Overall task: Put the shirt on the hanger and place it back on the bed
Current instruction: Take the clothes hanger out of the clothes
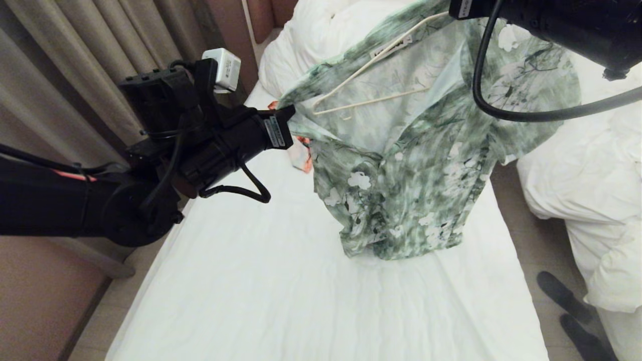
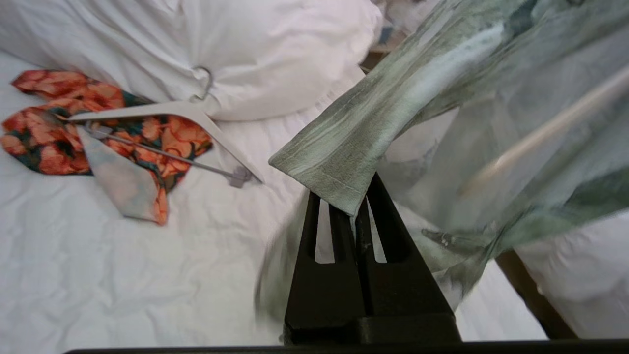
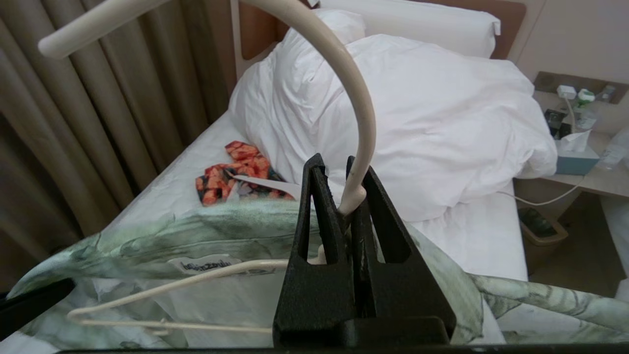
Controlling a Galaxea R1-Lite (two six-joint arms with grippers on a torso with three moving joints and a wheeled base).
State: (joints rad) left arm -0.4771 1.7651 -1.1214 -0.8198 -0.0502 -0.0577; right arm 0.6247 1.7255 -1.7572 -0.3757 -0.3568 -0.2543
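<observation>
The green and white flowered shirt (image 1: 416, 170) hangs in the air over the bed (image 1: 281, 281), its lower hem touching the white sheet. The thin cream hanger (image 1: 371, 100) sits inside the collar, one shoulder bar showing in the open front. My left gripper (image 1: 287, 118) reaches in from the left and is shut on the hem of a sleeve (image 2: 344, 147); the left wrist view shows the left gripper (image 2: 350, 209) pinching that cloth. My right arm (image 1: 551, 20) comes in at the top right. The right gripper (image 3: 339, 172) is shut on the hanger (image 3: 361, 98) at the base of its hook.
An orange-red floral garment (image 2: 98, 132) on a broad white hanger lies by the pillows (image 1: 321, 35). Curtains (image 1: 75, 65) run along the left. A second bed with heaped bedding (image 1: 592, 165) stands on the right, with dark shoes (image 1: 567, 301) in the aisle. A bedside table (image 3: 580, 167) stands beyond.
</observation>
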